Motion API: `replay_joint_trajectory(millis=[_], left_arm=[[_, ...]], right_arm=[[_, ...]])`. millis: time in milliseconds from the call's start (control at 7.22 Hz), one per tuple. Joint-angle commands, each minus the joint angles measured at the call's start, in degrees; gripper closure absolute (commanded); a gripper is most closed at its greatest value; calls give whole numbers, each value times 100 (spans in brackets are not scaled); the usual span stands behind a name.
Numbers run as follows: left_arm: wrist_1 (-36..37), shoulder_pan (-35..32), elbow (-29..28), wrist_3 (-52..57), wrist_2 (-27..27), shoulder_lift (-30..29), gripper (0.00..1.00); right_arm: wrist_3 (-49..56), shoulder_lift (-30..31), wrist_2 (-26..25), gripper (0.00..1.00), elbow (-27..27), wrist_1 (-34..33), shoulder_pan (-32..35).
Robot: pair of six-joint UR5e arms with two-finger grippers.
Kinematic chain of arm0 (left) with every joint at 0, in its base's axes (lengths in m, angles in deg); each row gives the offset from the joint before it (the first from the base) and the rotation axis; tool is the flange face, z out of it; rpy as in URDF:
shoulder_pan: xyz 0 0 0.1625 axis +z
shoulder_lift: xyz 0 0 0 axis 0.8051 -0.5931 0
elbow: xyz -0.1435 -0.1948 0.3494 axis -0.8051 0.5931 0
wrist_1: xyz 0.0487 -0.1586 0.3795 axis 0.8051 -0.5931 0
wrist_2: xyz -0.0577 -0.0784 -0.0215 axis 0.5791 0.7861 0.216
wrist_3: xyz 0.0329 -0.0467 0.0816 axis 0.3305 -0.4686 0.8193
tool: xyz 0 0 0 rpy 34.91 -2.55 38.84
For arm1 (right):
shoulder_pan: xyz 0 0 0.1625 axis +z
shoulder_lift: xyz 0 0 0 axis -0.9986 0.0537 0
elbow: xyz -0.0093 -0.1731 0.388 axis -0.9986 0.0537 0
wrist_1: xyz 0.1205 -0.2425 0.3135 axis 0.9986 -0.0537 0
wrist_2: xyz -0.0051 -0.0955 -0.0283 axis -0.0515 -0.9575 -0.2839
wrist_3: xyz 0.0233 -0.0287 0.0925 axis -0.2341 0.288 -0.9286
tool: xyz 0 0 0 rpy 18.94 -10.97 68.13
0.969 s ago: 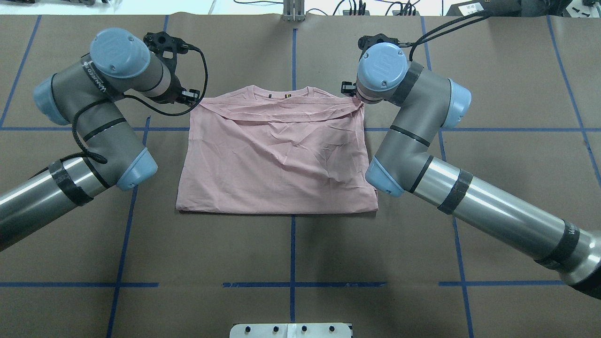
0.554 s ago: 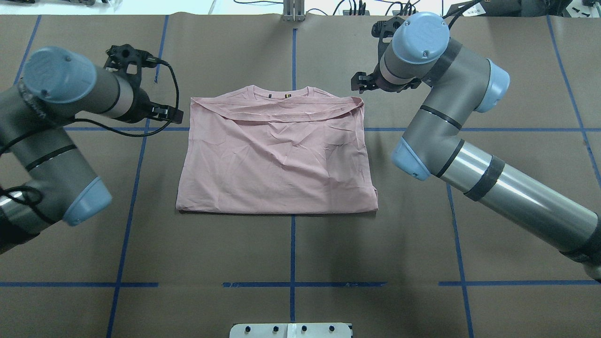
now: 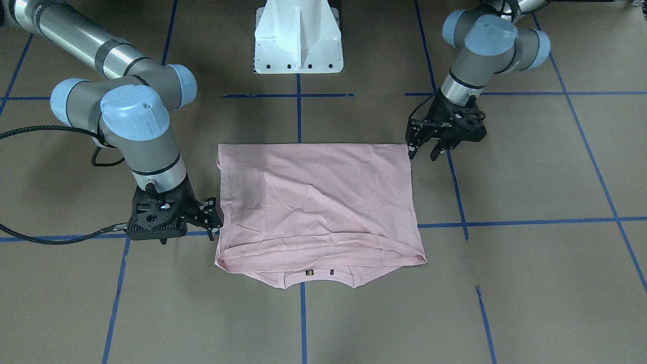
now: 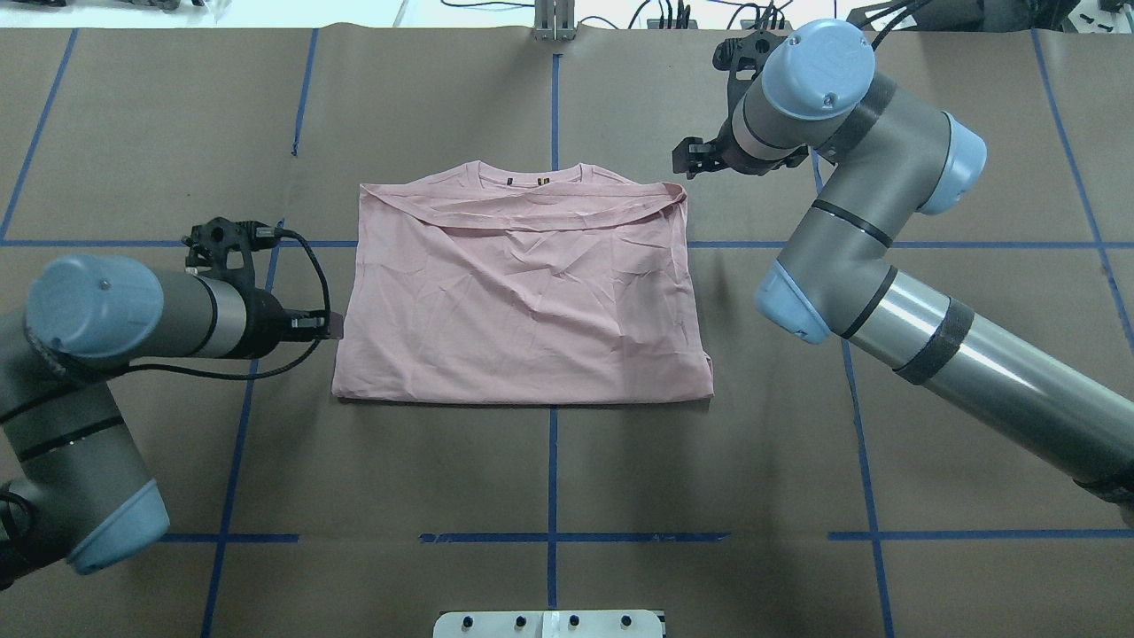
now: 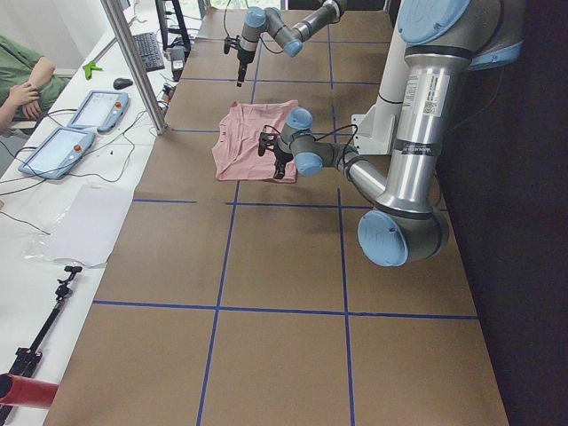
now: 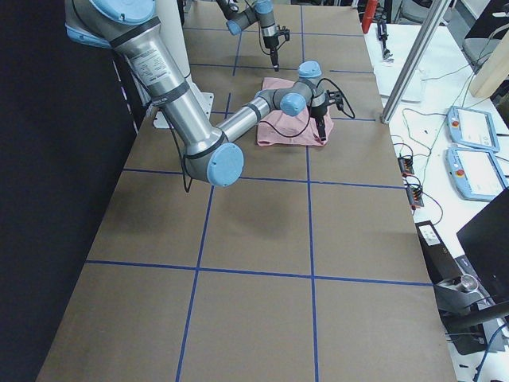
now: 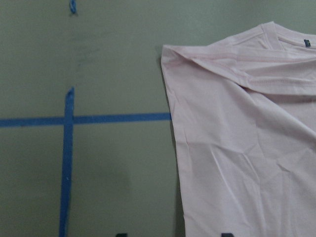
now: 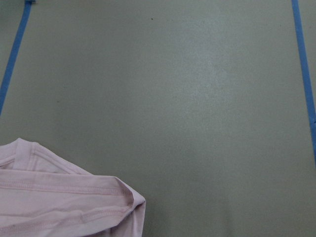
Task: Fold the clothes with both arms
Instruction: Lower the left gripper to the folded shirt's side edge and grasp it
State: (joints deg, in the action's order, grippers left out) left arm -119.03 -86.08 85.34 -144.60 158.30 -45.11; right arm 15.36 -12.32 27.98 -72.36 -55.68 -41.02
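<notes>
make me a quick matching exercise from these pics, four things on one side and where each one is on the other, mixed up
Things:
1. T-shirt
2. left gripper
3. right gripper
4. white pedestal base

Places:
a. open, at the shirt's side edge near the corner closest to the robot
b. on the robot's side, past the shirt's near edge
c. lying folded, plain side up, collar away from the robot
d. off the shirt's collar-end corner, clear of the cloth

Pairs: 1-c, 2-a, 3-d, 4-b
</notes>
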Motion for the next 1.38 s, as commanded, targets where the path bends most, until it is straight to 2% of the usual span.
replay_joint_trajectory(millis=[0, 692, 831, 969, 1246], left_arm=[[-67, 345, -207, -304, -229, -109, 41], [-67, 504, -243, -313, -229, -83, 55], [-67, 504, -235, -313, -229, -83, 85], [-67, 504, -217, -278, -238, -66, 100], [-58, 443, -156, 97, -247, -22, 100]], right_arm=[[4, 18, 7, 0, -4, 0, 6], [4, 35, -1, 0, -4, 9, 6], [4, 35, -1, 0, -4, 9, 6], [13, 35, -1, 0, -4, 9, 6], [13, 35, -10, 0, -4, 9, 6]])
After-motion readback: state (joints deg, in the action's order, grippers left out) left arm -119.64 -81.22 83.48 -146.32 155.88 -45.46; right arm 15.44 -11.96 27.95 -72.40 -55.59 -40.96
